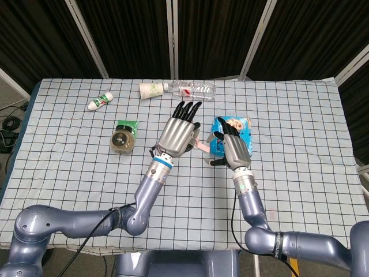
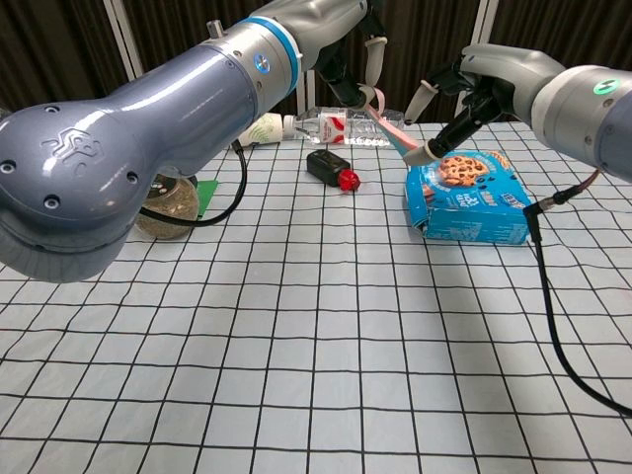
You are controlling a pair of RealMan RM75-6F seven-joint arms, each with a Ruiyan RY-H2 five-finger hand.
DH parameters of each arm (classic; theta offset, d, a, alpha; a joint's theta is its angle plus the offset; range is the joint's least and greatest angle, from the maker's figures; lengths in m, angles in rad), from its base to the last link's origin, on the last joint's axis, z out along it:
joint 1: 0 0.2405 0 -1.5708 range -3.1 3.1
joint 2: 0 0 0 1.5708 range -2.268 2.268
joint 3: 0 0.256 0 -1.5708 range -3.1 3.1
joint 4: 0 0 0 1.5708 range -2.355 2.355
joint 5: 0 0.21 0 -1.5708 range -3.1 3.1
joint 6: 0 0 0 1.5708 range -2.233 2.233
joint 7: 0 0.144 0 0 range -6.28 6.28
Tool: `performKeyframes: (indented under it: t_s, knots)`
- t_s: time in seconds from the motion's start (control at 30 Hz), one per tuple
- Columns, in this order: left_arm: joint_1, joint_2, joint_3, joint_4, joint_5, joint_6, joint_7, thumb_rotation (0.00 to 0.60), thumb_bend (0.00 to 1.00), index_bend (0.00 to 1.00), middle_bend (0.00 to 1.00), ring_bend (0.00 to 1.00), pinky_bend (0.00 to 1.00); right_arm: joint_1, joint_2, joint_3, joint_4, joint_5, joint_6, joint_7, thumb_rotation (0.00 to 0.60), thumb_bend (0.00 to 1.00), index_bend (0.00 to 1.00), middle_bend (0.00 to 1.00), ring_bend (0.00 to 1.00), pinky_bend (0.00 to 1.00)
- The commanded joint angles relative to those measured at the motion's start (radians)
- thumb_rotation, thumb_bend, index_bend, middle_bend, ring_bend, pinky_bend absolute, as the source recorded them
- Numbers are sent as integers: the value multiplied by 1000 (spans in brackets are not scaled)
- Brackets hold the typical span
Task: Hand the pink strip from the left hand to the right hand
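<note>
My left hand (image 1: pixel 180 131) is raised over the middle of the table and pinches the upper end of the pink strip (image 1: pixel 202 145). In the chest view the pink strip (image 2: pixel 390 126) slants down to the right from the left hand (image 2: pixel 351 44). My right hand (image 1: pixel 232 148) is just to the right of it, fingers spread. In the chest view the right hand (image 2: pixel 464 91) has fingertips (image 2: pixel 416 155) by the strip's lower end, one finger above and one below it. I cannot tell whether they touch it.
A blue cookie packet (image 2: pixel 474 202) lies under the right hand. A black object with a red cap (image 2: pixel 331 168) lies beneath the strip. A jar with a dark lid (image 1: pixel 122 140) stands to the left. A water bottle (image 1: pixel 193 89), paper cup (image 1: pixel 151 90) and small white bottle (image 1: pixel 100 101) lie at the back.
</note>
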Motion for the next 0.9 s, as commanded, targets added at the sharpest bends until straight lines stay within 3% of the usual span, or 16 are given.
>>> performKeyframes:
  t_s: [0.03, 0.3, 0.9]
  knots:
    - [0, -2, -3, 2, 1, 4, -5, 600, 563, 733, 0, 0, 0, 7, -6, 8, 4, 4, 6, -15, 600, 79, 483, 0, 0, 0]
    - [1, -1, -6, -4, 11, 7, -24, 600, 563, 734, 0, 0, 0, 3, -8, 8, 7, 8, -19, -11, 600, 174, 520, 0, 0, 0]
    - [1, -1, -13, 1, -5, -2, -38, 600, 563, 734, 0, 0, 0, -7, -11, -10, 33, -48, -33, -9, 600, 270, 565, 13, 0, 0]
